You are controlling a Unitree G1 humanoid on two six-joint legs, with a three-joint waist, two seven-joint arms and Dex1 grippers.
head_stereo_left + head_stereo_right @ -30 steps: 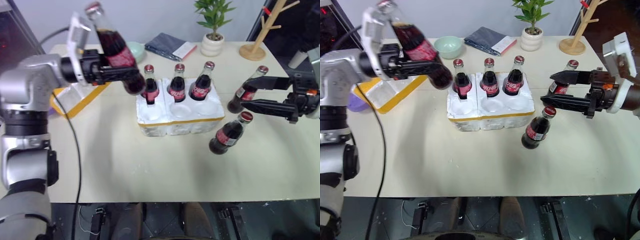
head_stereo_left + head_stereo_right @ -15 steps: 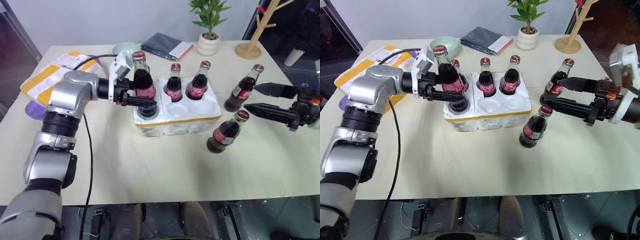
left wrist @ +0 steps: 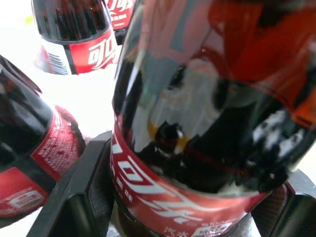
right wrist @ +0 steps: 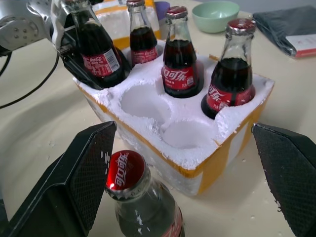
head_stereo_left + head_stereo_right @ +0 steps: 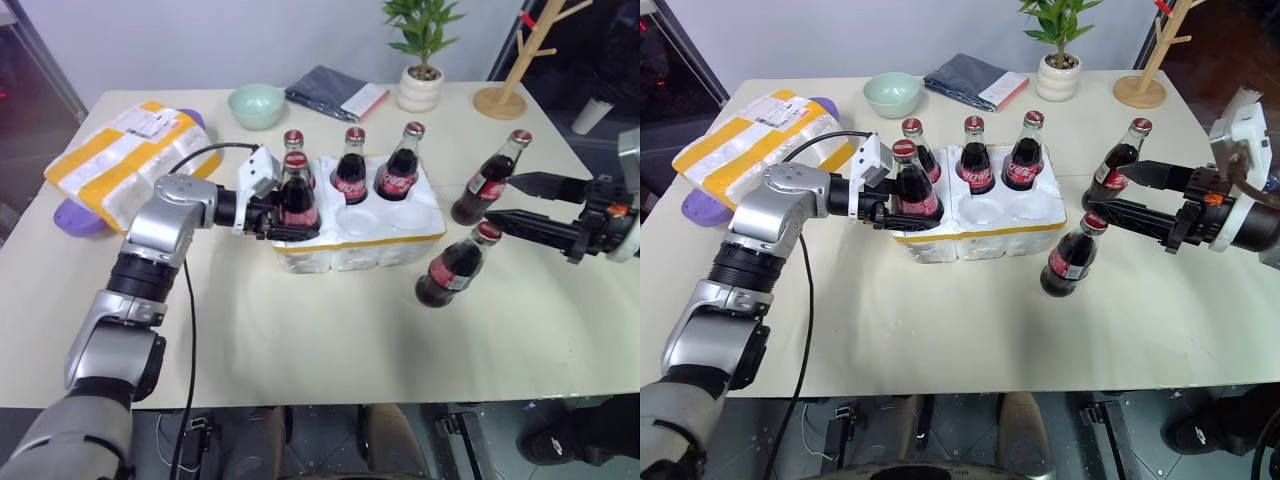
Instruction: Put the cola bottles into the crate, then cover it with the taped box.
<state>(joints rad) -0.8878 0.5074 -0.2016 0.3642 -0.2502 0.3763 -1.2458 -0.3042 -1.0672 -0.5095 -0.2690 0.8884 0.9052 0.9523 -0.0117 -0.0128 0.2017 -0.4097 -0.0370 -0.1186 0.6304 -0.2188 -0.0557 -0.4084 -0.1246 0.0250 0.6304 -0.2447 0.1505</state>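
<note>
My left gripper (image 5: 281,213) is shut on a cola bottle (image 5: 297,196) that stands upright with its base down in the near-left well of the crate (image 5: 385,243). Up close, the black fingers (image 3: 74,197) clamp that bottle (image 3: 197,148) at its label. Three more cola bottles (image 5: 352,172) fill the crate's far row, while the two other near wells (image 4: 145,101) hold nothing. Two loose bottles stand on the table to the right, one farther (image 5: 488,182) and one nearer (image 5: 453,270). My right gripper (image 5: 497,197) hangs open beside them, gripping nothing. The taped box (image 5: 125,150) lies far left.
A green bowl (image 5: 255,105), a folded dark cloth (image 5: 335,92), a potted plant (image 5: 422,75) and a wooden rack (image 5: 515,95) line the table's far edge. A purple object (image 5: 75,215) pokes out under the taped box. A black cable (image 5: 185,330) hangs from my left arm.
My left gripper came down from high and tilted, and the bottle now stands upright in the near-left well. The head camera barely shifted. My right gripper stayed open and hardly moved.
</note>
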